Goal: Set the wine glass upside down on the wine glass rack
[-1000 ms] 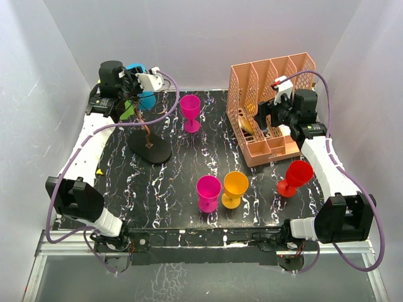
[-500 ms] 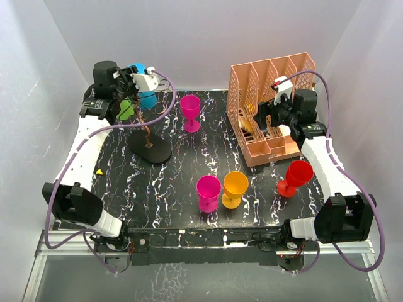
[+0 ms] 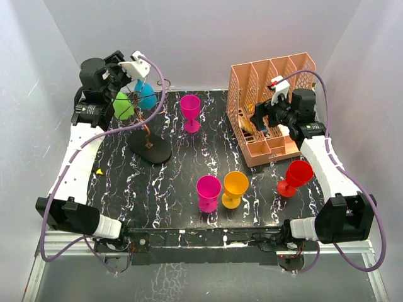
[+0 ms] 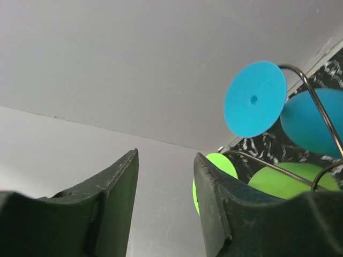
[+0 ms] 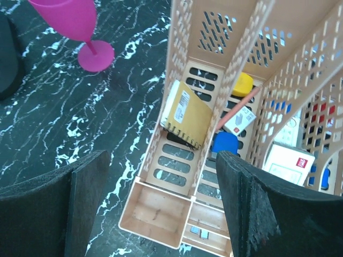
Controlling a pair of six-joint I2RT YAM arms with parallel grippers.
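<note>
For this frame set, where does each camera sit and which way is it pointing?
Top external: above and behind the robot, looking down on the table; both arms show whole.
Left wrist: by the wine glass rack, angled up at the wall; its own fingers frame bare wall, with the hanging blue glass and green glass to the right.
Right wrist: looks down between its own fingers into the peach organizer, a magenta glass standing nearby.
Shared: top and left wrist both show the rack's glasses.

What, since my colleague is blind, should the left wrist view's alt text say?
A blue wine glass and a green wine glass hang upside down on wire arms of the wine glass rack. In front, the left end effector shows fingers apart, empty.
</note>
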